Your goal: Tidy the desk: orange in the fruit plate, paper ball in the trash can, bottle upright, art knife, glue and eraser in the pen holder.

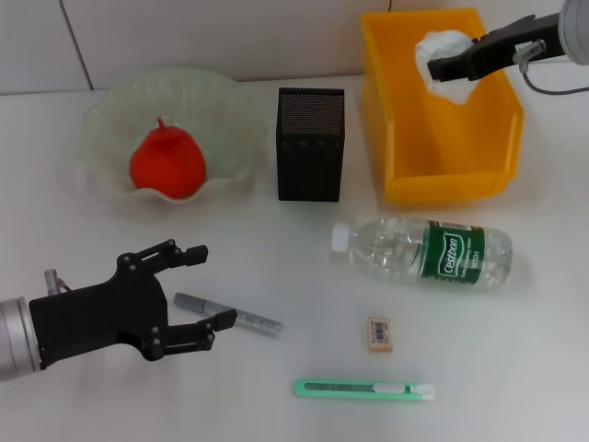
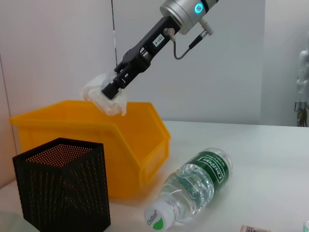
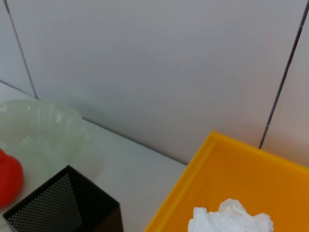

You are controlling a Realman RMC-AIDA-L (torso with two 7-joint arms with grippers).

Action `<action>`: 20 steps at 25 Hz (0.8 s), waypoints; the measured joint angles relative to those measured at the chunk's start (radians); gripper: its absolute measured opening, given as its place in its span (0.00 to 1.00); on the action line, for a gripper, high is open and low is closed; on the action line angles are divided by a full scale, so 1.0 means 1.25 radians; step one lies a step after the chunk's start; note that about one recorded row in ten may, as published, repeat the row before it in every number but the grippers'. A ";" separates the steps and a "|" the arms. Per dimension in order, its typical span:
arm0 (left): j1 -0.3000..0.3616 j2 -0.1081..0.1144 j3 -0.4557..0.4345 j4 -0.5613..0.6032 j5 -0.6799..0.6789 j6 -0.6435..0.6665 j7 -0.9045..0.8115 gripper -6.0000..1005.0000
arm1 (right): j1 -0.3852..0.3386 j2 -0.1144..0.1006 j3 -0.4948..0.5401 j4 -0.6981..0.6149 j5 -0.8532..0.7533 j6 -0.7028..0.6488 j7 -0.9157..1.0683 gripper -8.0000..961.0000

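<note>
My right gripper (image 1: 444,67) is opening to let go of the white paper ball (image 1: 440,48) over the back of the yellow trash can (image 1: 446,175). The left wrist view shows the paper ball (image 2: 102,96) just above the trash can's (image 2: 120,140) rim. The orange (image 1: 166,162) lies in the pale-green fruit plate (image 1: 103,120). The bottle (image 1: 423,251) lies on its side on the desk. My left gripper (image 1: 212,285) is open low at the front left, its lower finger over the middle of the grey glue (image 1: 241,318). The eraser (image 1: 379,333) and the art knife (image 1: 363,389) lie near the front edge.
The black mesh pen holder (image 1: 311,143) stands upright between the fruit plate and the trash can. A tiled wall runs behind the desk. The white desk (image 1: 515,368) is bare at the front right.
</note>
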 joint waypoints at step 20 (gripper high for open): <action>0.007 0.000 -0.006 0.000 0.000 0.001 0.000 0.82 | -0.039 -0.006 -0.009 -0.220 0.048 -0.406 -0.003 0.88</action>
